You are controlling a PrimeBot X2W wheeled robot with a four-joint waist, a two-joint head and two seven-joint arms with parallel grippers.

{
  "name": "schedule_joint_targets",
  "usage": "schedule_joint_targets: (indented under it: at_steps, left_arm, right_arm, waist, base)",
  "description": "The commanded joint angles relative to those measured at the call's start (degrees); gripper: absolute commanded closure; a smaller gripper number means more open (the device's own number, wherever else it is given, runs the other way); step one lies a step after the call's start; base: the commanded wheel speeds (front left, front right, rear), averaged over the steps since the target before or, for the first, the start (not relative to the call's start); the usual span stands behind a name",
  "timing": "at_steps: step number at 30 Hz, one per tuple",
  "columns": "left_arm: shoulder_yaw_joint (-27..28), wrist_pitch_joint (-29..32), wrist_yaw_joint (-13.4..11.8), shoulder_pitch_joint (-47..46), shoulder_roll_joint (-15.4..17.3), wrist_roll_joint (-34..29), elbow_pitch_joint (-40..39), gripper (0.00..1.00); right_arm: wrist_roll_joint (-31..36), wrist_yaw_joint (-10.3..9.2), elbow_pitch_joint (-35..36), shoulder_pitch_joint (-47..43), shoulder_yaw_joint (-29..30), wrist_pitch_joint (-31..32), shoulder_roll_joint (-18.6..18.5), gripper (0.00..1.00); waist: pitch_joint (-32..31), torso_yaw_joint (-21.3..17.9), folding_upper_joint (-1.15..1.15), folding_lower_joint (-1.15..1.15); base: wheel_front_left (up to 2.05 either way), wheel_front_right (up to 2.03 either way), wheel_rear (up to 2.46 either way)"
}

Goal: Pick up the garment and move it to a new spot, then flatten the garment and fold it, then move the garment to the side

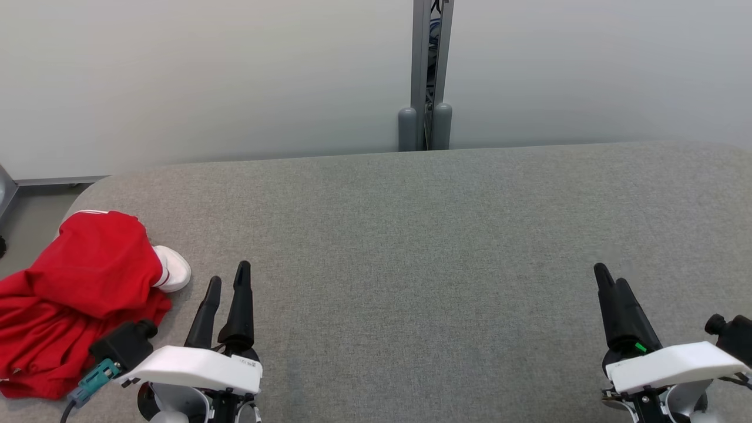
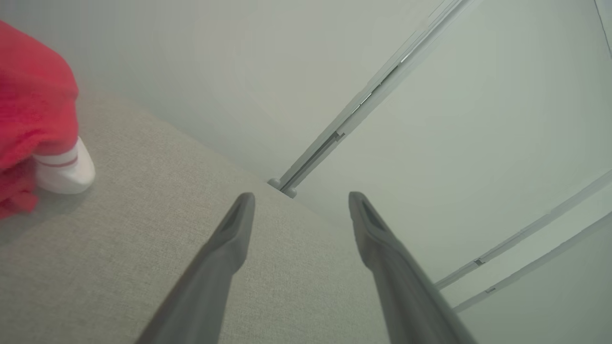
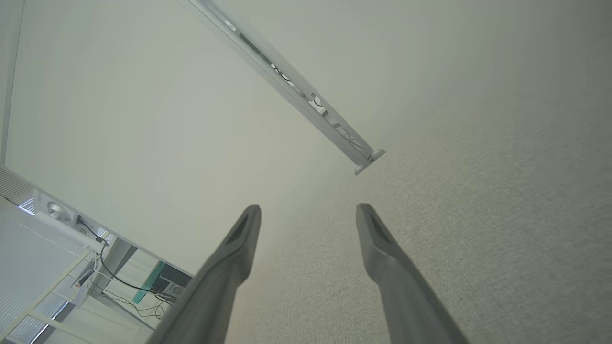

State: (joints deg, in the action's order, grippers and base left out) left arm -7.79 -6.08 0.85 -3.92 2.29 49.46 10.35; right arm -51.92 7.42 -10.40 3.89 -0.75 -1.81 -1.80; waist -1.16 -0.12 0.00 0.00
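Note:
The garment [image 1: 76, 294] is a red piece of clothing with a white cuff, lying crumpled at the left edge of the grey fabric table [image 1: 423, 247]. Part of the garment [image 2: 33, 110] also appears at the left of the left wrist view. My left gripper [image 1: 228, 276] hovers just right of it, apart from the cloth, open with nothing between its fingers. In its own wrist view the left gripper [image 2: 301, 200] shows a wide gap. My right gripper [image 1: 611, 279] stands open at the lower right, far from the garment. The right gripper [image 3: 308, 212] holds nothing.
Pale wall panels rise behind the table, joined at a grey post [image 1: 426, 76] with two rounded feet. The table's rounded left corner [image 1: 88, 191] drops to a floor strip. In the right wrist view, desks and cables [image 3: 114, 282] lie off to the side.

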Motion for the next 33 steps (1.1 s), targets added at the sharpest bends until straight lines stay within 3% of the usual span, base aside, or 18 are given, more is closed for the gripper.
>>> schedule_joint_targets:
  at_steps: [1, 14, 33]
  left_arm:
    - [-0.34, -0.60, -0.49, -0.31, 0.35, -2.96, -1.66, 0.00]
    - [-1.17, -2.33, -3.55, 1.08, 0.43, -11.54, -4.74, 0.00]
    - [-2.81, -4.67, -6.65, 2.99, 0.53, -24.37, -6.01, 0.00]
  right_arm:
    - [2.47, 0.07, -0.28, 0.06, -0.19, -1.01, -0.60, 0.00]
    - [10.24, 0.08, -0.28, 0.30, -3.29, -3.55, -0.74, 0.00]
    - [20.44, 0.09, -0.11, -0.85, -3.19, -6.98, -0.92, 0.00]
  waist:
    - [-0.04, -0.01, 0.00, 0.00]
    - [-0.10, -0.43, 0.00, 0.00]
    - [-0.60, -0.39, 0.00, 0.00]
  base:
    - [0.00, 0.00, 0.00]
    - [0.00, 0.00, 0.00]
    - [0.00, 0.00, 0.00]
